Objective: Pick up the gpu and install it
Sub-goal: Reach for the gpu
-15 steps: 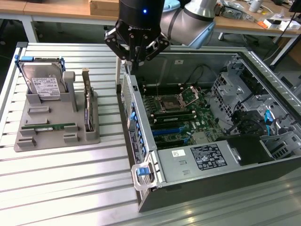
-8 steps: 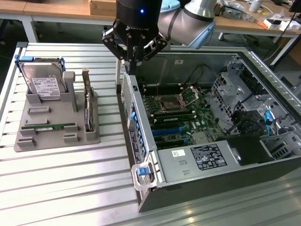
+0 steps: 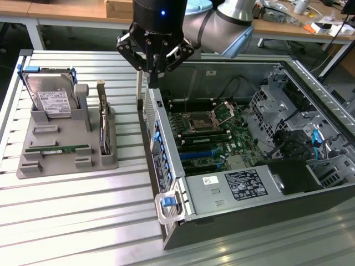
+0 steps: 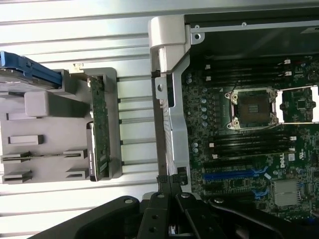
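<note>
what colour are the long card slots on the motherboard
Blue. The card slots show best in the wrist view.

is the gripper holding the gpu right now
No, the gpu stands on edge in the gray holder, apart from the shut gripper above the computer case wall.

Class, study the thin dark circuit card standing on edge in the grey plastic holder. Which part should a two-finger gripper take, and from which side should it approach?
Probably the upper long edge, mid-length, from straight above. The thin dark circuit card stands on edge in a slot of the grey plastic holder, so its lower edge is walled in while both flat faces rise free for pinching.
</note>
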`<state>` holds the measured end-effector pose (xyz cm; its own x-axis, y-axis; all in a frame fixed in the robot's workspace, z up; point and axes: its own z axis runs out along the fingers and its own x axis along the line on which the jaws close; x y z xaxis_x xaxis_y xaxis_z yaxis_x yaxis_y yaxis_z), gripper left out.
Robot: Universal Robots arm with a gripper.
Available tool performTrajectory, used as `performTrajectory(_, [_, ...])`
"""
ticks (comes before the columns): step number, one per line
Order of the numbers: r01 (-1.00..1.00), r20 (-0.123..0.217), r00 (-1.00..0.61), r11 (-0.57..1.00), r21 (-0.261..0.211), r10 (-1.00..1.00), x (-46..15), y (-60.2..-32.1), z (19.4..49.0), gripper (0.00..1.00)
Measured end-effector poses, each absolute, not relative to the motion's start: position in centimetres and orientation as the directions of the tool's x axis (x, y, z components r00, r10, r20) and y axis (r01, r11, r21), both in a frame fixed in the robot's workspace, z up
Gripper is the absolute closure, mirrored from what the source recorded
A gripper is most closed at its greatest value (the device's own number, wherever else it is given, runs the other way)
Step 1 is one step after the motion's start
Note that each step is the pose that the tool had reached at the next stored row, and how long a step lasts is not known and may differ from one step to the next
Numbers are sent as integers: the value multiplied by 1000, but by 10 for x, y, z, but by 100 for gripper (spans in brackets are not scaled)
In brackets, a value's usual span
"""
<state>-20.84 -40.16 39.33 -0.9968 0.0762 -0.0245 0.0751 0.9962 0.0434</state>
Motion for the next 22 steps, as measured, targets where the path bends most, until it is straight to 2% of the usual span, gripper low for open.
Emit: performTrajectory(22, [75,-25,-997,996,43,76,-228,-402,393,89])
